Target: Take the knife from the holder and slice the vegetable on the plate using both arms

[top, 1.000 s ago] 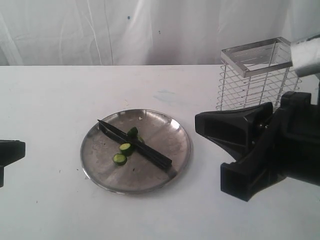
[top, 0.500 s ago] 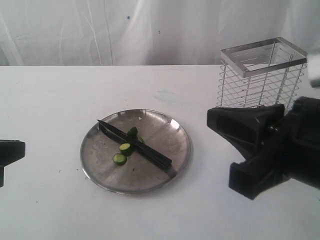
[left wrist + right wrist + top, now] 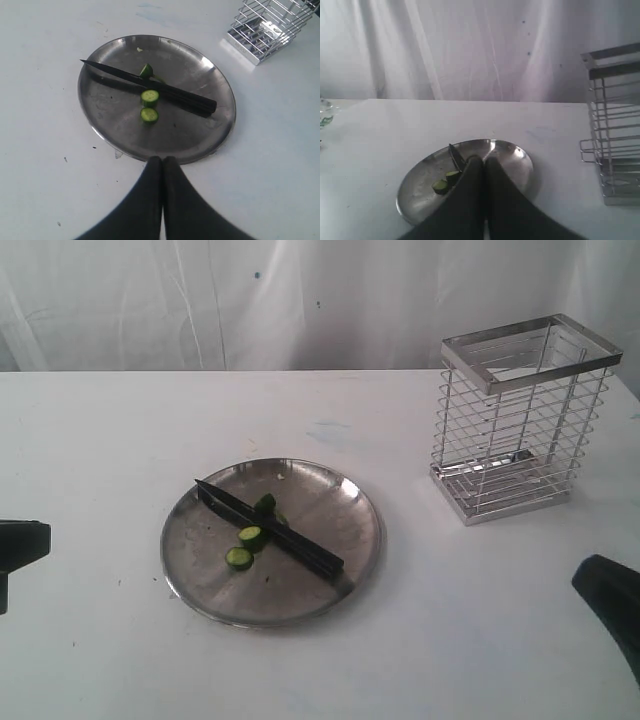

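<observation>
Knife [image 3: 270, 528] lay across plate [image 3: 322, 498], tip at 10 o'clock, handle at 4. Vegetable [image 3: 250, 537] was in pieces: two slices on knife's 7 o'clock side, stub on the other. Holder [image 3: 520, 420] stood off plate at 2 o'clock. Left gripper [image 3: 161, 161] and right gripper [image 3: 483, 160] were both pressed together, holding nothing.

We note that the left tool [image 3: 162, 161] and the right tool [image 3: 484, 160] each show two smooth matte black fingers [image 3: 142, 202] tapering to a narrow tip.
</observation>
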Available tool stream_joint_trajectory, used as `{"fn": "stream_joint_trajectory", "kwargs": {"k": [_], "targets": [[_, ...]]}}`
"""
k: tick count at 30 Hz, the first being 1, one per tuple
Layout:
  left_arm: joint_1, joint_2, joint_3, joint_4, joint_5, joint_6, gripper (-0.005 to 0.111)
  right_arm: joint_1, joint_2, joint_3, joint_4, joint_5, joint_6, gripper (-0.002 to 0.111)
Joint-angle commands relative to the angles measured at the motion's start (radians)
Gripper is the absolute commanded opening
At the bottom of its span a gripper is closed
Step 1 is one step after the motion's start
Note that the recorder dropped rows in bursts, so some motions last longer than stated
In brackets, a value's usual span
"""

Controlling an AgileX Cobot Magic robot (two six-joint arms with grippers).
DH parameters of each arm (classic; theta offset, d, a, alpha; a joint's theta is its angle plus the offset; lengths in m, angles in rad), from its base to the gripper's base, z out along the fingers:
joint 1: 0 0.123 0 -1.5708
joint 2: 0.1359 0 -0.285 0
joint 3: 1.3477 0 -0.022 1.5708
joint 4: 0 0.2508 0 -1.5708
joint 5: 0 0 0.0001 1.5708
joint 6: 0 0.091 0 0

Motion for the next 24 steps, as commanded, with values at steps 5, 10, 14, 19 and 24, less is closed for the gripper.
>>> {"fn": "stream_joint_trajectory", "kwargs": {"k": [5, 10, 14, 19, 24], "targets": [[-0.005, -0.008, 0.001, -0.018, 0.012, -0.008, 0.005, -0.108, -0.116, 0.015, -0.119, 0.209, 0.13, 0.0], [-0.005, -0.008, 0.001, -0.018, 0.012, -0.008, 0.005, -0.114, -0.125, 0.015, -0.119, 0.271, 0.13, 0.0], [-0.005, -0.008, 0.001, -0.018, 0.012, -0.008, 0.005, -0.114, -0.125, 0.015, -0.119, 0.27, 0.13, 0.0], [-0.005, -0.008, 0.001, -0.018, 0.012, -0.008, 0.005, -0.114, -0.125, 0.015, -0.117, 0.27, 0.13, 0.0], [-0.005, -0.008, 0.001, -0.016, 0.012, -0.008, 0.005, -0.114, -0.125, 0.015, -0.117, 0.27, 0.13, 0.0]]}}
